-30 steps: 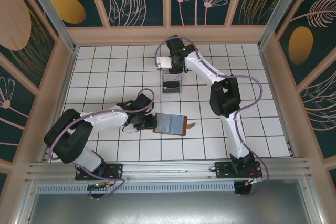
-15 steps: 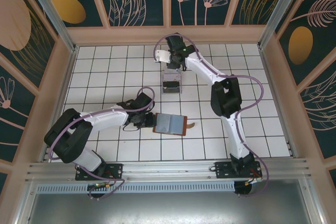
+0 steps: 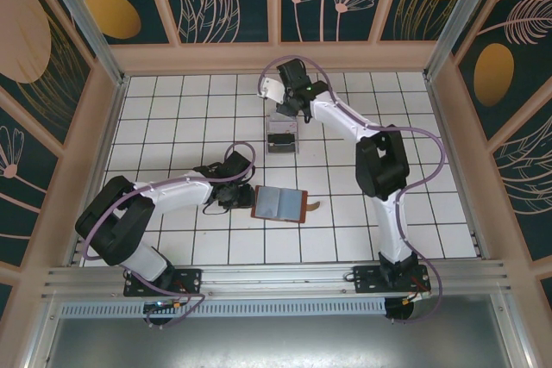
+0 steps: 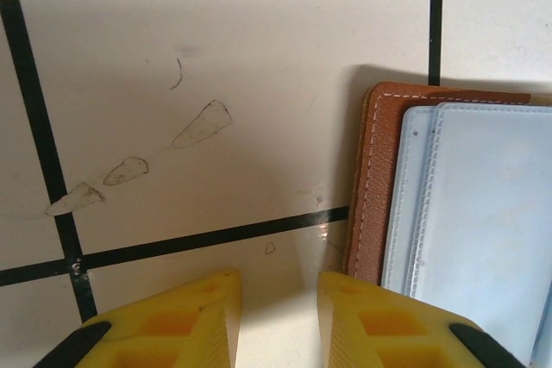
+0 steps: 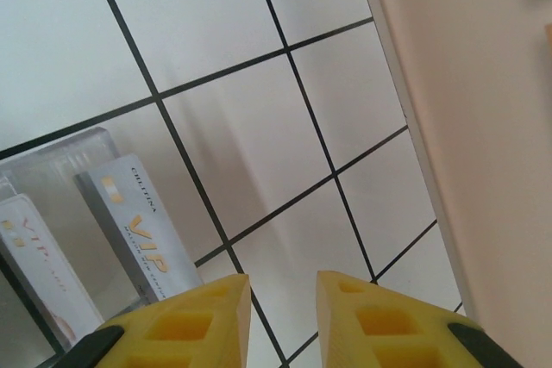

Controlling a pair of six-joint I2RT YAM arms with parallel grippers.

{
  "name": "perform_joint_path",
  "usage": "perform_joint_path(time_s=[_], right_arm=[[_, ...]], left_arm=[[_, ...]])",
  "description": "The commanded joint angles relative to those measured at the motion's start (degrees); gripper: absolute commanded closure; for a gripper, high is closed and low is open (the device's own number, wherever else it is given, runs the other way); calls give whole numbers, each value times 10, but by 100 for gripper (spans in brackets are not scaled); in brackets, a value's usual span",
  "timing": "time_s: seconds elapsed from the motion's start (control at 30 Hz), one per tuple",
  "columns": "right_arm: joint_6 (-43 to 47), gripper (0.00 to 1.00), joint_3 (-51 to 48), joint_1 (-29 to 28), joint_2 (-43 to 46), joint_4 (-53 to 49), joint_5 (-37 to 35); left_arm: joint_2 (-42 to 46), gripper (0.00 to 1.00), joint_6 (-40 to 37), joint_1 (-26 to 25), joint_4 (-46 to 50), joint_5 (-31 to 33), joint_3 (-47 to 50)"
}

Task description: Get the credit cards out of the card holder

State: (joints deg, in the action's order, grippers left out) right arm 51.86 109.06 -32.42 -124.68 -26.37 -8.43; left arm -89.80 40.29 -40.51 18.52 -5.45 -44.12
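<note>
The card holder lies unfolded on the tiles, grey-blue inside up, snap tab to the right. My left gripper sits low just left of it. In the left wrist view the card holder's brown edge runs beside the right finger, and the left gripper is narrowly open with bare tile in the gap. Credit cards stand in a clear plastic box. The right wrist view shows two pale cards marked VIP in that box. My right gripper hovers behind the box; the gripper is narrowly open and empty.
The clear plastic box stands on the tiles about two tiles behind the card holder. The beige back wall rises close behind the right gripper. Open tiled floor lies left and right of both arms.
The right gripper has drawn back and up from the clear box toward the back wall. The left gripper has stayed beside the card holder.
</note>
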Motion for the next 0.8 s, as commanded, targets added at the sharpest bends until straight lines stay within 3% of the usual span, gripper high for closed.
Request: perform_joint_path(time_s=[0.0, 0.4, 0.77], right_arm=[[-14, 73, 9, 2, -31, 20, -24], [-20, 73, 46, 3, -67, 22, -12], [-78, 74, 16, -12, 32, 22, 16]], left_arm=[[-7, 69, -11, -2, 20, 9, -10], [-13, 69, -9, -2, 34, 10, -10], [-19, 73, -18, -2, 28, -22, 0]])
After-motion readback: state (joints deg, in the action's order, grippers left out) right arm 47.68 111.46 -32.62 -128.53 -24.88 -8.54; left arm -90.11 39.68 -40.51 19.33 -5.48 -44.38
